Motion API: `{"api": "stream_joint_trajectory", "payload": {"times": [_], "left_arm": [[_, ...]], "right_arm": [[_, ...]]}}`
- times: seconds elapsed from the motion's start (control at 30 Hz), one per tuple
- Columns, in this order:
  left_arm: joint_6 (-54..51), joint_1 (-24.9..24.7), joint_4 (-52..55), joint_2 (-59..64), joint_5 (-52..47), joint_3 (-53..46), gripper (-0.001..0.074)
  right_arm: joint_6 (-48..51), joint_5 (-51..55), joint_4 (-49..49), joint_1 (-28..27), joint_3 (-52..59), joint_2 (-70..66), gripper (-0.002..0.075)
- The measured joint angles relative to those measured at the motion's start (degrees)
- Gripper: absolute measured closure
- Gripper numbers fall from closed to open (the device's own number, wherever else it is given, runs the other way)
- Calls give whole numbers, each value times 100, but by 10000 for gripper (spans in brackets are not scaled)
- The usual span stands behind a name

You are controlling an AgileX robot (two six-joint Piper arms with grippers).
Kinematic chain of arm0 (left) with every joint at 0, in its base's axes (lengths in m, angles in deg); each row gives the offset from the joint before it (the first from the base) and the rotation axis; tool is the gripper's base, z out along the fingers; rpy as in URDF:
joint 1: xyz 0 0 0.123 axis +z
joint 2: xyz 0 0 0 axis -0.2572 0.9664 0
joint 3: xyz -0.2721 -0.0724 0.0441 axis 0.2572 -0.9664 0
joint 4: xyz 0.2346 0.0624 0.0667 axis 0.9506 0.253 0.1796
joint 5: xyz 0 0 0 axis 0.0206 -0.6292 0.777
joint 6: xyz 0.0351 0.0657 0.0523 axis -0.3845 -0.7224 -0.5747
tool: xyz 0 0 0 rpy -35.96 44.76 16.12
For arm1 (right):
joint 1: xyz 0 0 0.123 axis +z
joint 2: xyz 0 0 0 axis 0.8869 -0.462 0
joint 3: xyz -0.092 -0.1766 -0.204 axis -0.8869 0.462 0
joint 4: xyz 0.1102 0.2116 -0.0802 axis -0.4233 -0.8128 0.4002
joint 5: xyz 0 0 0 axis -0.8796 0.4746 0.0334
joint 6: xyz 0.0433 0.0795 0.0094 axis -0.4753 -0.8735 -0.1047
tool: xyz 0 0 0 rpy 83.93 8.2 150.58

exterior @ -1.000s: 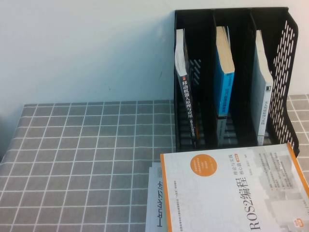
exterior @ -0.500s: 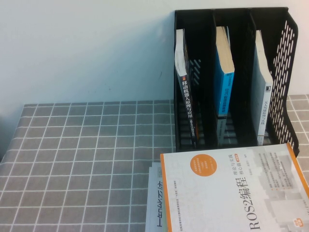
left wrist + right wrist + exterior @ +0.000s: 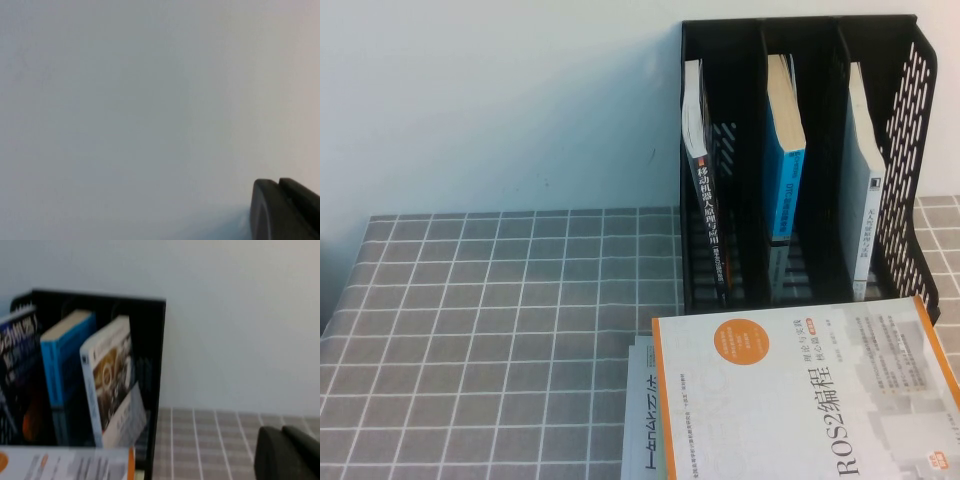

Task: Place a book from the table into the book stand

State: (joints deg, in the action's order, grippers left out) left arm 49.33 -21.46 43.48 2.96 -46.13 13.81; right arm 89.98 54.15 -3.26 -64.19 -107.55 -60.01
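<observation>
A white book with an orange border (image 3: 800,400) lies flat at the table's front right, on top of another white book (image 3: 640,420). The black three-slot book stand (image 3: 918,150) stands behind it against the wall. Its slots hold a dark book (image 3: 705,200), a blue book (image 3: 785,180) and a pale grey book (image 3: 865,200). Neither gripper shows in the high view. My left gripper (image 3: 278,182) is shut and faces only the blank wall. My right gripper (image 3: 281,430) is shut and empty, to the right of the stand (image 3: 152,365) and apart from it.
The table wears a grey checked cloth (image 3: 500,320), with open room on the left half. A pale wall stands close behind the table. The right wrist view shows checked cloth (image 3: 210,440) beside the stand and a corner of the top book (image 3: 65,465).
</observation>
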Motion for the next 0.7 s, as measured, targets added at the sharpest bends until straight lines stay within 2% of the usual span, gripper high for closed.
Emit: {"api": "stream_joint_trajectory", "payload": {"times": [0.1,0.2,0.3,0.47,0.7], "left_arm": [[-199,0,130,530,-322,319,738],[58,0,-109,1155,-999,604,738],[558,0,-794,1660,-1562,689,738],[571,0,-1829,2235,-2519,701,738],[-1159,0,-3918,2411,-3645,701,738]], "right_arm": [[-114,1085,9,0,-552,-813,729],[-152,1733,-3,0,-884,-1842,729],[-152,1760,-67,0,-968,-2769,729],[123,1446,-82,0,-980,-3975,729],[315,1151,-28,0,-990,-5515,729]]}}
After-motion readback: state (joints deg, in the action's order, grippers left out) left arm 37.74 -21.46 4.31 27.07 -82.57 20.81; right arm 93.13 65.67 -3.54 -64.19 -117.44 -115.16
